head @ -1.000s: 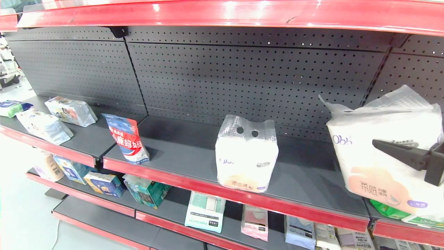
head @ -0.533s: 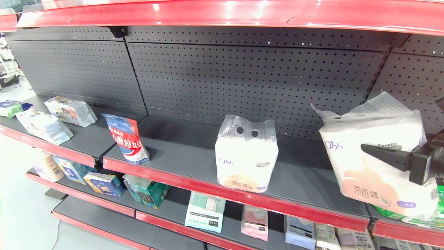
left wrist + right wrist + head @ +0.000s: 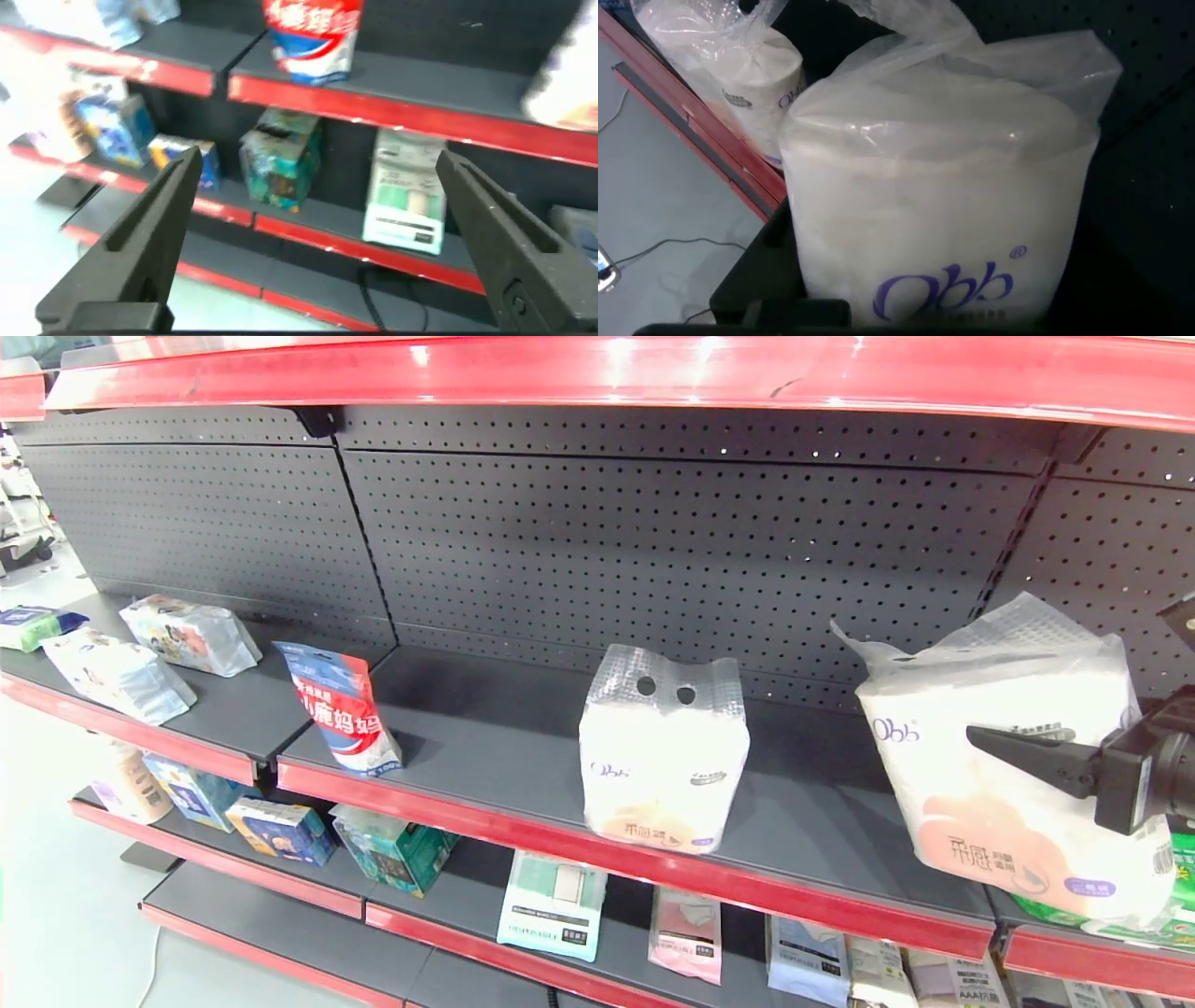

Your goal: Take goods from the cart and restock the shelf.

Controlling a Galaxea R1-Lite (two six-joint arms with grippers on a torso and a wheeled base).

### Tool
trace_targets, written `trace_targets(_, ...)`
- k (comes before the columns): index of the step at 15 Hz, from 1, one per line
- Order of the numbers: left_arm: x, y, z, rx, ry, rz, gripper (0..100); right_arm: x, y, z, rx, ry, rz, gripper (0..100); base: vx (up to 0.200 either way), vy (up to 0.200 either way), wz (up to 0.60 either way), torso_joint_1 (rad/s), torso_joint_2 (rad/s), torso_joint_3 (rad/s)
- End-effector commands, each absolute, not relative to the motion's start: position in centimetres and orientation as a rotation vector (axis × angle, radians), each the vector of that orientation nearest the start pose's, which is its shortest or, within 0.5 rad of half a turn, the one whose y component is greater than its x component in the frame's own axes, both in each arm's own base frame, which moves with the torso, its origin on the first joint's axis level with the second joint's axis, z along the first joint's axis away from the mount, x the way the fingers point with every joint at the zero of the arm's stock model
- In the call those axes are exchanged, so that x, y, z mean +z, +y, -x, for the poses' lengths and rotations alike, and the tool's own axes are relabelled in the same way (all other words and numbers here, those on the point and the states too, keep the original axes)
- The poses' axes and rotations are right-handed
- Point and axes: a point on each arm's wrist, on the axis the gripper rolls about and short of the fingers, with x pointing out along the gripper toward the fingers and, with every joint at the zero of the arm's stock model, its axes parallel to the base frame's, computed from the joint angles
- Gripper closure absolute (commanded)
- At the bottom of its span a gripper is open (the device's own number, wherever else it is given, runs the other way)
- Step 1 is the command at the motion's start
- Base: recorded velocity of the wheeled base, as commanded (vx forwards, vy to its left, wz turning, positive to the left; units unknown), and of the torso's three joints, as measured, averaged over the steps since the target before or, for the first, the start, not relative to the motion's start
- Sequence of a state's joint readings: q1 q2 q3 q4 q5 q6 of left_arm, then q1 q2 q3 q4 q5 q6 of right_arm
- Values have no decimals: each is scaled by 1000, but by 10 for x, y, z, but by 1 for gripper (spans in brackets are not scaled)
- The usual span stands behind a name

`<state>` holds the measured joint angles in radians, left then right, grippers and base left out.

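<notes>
holding the tissue pack [image 3: 1008, 775] at the right edge of the frame, right gripper [image 3: 1004, 747] is clamped on its sides, one black finger across the front. pack is tilted, base over the right end of the middle shelf [image 3: 822, 812] by the red front lip [image 3: 653, 868]; cannot tell if it touches. it sits well apart from the standing tissue pack [image 3: 663, 765] at centre. best to push deeper past the lip, level it, set the base flat, then let go, since the soft wrap may slump. left gripper [image 3: 318, 247] is spread wide, empty.
</notes>
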<state>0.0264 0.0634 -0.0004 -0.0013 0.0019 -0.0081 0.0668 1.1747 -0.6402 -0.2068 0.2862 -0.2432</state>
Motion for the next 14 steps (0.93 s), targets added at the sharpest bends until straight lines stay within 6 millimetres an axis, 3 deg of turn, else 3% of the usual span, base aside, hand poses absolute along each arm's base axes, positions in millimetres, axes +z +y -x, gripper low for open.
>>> trace_targets(1, 76, 0, 22, -11, 9, 6, 0, 221, 17, -168, 387, 279, 203, 100, 0, 0, 0, 0, 0, 0)
trace_targets(11, 76, 1, 23, 20, -2, 6, 0, 216, 17, -176, 382, 309, 199, 100, 0, 0, 0, 0, 0, 0)
trace_targets(14, 76, 1, 23, 20, -2, 6, 0, 212, 18, -193, 382, 295, 199, 100, 0, 0, 0, 0, 0, 0)
